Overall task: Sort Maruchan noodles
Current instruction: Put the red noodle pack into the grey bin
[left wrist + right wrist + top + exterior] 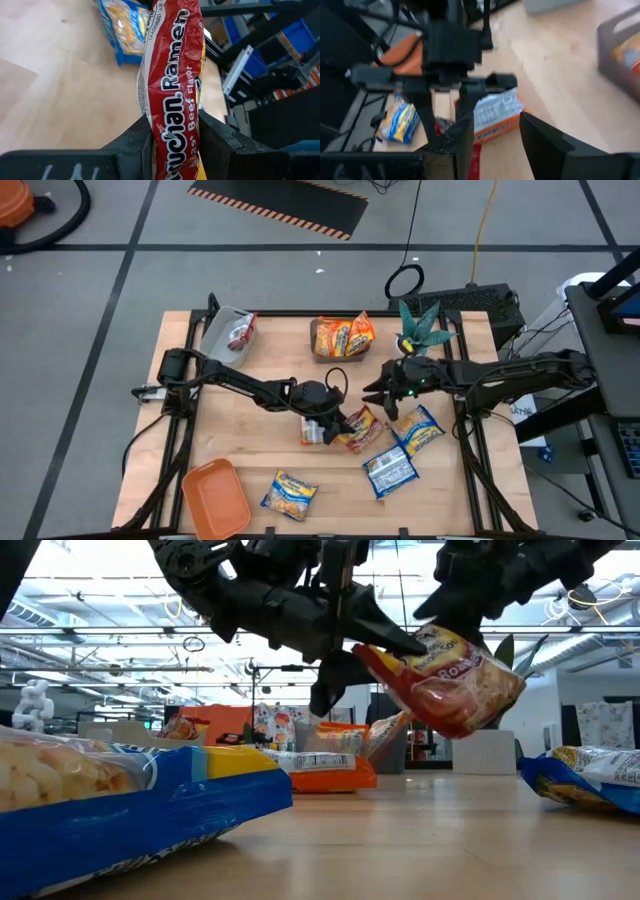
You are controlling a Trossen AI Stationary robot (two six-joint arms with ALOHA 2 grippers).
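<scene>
My left gripper (pixel 342 420) is at the table's middle, shut on a red Maruchan packet (pixel 362 428), which the low view shows lifted off the wood (pixel 450 680). My right gripper (pixel 386 398) hovers open just right of it, with nothing between its fingers (pixel 492 135). An orange packet with a white back (pixel 495 115) lies flat below the left gripper. Three blue-and-yellow packets lie flat on the table (pixel 418 430) (pixel 390 470) (pixel 288 495). Orange packets fill a dark bin (pixel 342 337), and a red one lies in a grey bin (pixel 230 330). My left gripper pinches the red packet between its two fingers (pixel 135 145), holding one end (pixel 172 135). The rest of the packet reaches forward past the fingertips. The fingers come from the table's left, slanting down. The packet is lifted clear and tilted, with its free end (pixel 490 690) lower.
An orange tray (pixel 215 498) sits at the near left corner. A potted green plant (pixel 420 330) stands at the far right, close behind the right gripper. Bare wood lies on the left half of the table (pixel 240 440).
</scene>
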